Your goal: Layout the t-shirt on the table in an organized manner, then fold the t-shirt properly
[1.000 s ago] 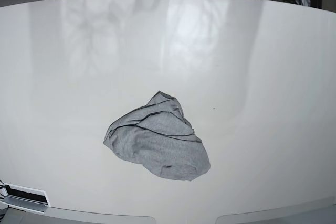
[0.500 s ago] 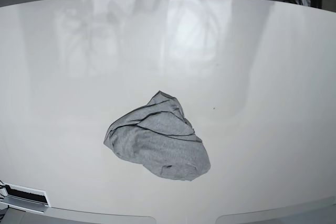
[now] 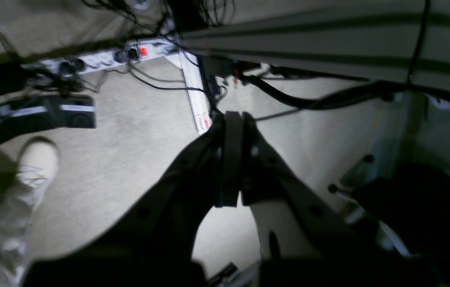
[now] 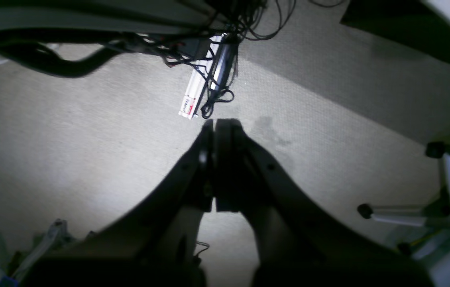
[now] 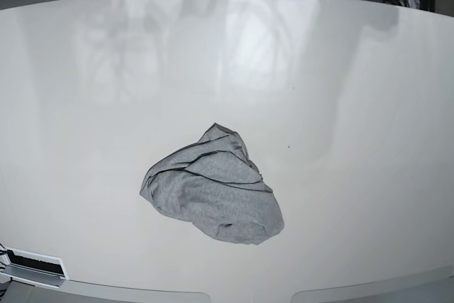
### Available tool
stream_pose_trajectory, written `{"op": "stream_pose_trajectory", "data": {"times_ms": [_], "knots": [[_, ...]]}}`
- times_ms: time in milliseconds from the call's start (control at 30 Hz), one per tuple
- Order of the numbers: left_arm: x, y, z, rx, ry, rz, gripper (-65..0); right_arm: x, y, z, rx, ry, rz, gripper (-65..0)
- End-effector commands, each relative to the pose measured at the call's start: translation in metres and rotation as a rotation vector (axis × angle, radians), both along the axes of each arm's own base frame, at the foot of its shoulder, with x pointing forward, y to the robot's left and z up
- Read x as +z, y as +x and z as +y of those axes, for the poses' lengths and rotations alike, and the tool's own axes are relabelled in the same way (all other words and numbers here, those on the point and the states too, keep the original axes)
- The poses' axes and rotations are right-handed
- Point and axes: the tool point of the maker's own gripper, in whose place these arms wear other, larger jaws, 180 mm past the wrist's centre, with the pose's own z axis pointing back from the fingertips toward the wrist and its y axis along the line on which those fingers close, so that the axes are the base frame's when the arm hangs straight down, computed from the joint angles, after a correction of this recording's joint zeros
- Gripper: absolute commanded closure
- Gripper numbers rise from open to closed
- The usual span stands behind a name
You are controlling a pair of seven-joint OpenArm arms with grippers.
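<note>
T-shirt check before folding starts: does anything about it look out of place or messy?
Yes. The t-shirt lies in a crumpled grey heap near the front middle of the table, bunched and creased, with no sleeves or hem laid flat. Neither arm shows in the base view.
</note>
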Motion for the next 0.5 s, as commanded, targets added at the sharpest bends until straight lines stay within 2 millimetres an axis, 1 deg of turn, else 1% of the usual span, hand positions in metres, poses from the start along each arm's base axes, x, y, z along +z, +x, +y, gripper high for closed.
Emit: {"op": "stream_pose_trajectory", "data": {"times_ms": [0,133,200,267,367,467], "knots": [[0.008,0.004,0.0,0.002,-0.008,-0.02,0.0,0.007,0.001,0.002,0.005,0.007,-0.009,0.0],[0.019,0.021,0.007,0.012,0.009,-0.087,0.0,0.014,0.009,0.004,0.006,0.012,-0.036,0.0],[0.027,0.035,0.006,0.004,0.016,-0.142,0.0,0.013,0.01,0.004,0.006,0.011,-0.038,0.0],[0.036,0.048,0.001,-0.021,0.018,-0.189,0.0,0.013,0.008,0.003,0.007,0.008,-0.03,0.0],[0.051,0.055,-0.012,-0.069,0.012,-0.224,0.0,0.011,0.001,-0.002,0.019,-0.022,0.011,0.0],[0.052,0.056,-0.012,-0.077,0.02,-0.23,0.0,0.01,0.003,-0.011,0.039,-0.081,-0.005,0.0]]}}
